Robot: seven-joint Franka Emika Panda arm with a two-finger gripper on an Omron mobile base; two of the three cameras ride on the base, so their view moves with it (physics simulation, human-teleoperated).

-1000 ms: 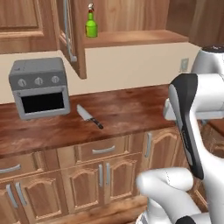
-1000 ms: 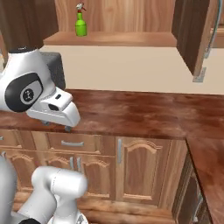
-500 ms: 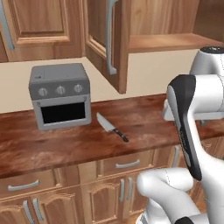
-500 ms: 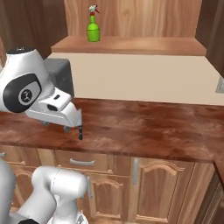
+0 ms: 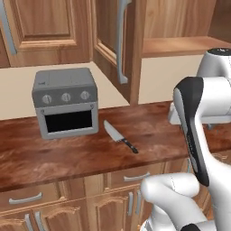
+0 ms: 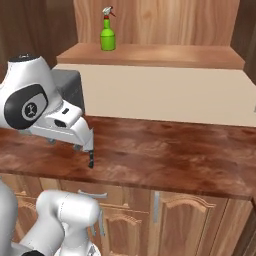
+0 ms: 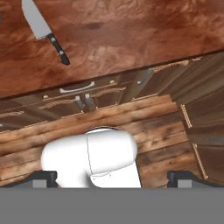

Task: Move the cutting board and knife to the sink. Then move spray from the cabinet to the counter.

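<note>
A: So where's the knife right now?

B: Flat on the counter, just to the right of the toaster oven. The blade points back toward the wall and the black handle angles out toward the front edge. In the hand view it sits up in the top-left corner, well away from the fingers.

A: And the gripper?

B: It holds nothing. The two dark tips sit far apart at the bottom of the hand view, so I'd call it wide open. The hand is tucked in close to the base and looks down over the counter's front edge at the drawers and floor, so it is not lined up on the knife.

A: The spray?

B: Upright on the shelf of the cabinet, near its left end, in the right base view. The door is swung open, so the shelf is reachable.

A: Cutting board?

B: I can't find one. My guess is the knife comes first: the handle sticks out toward the robot, which makes it the easy end to grab.
</note>
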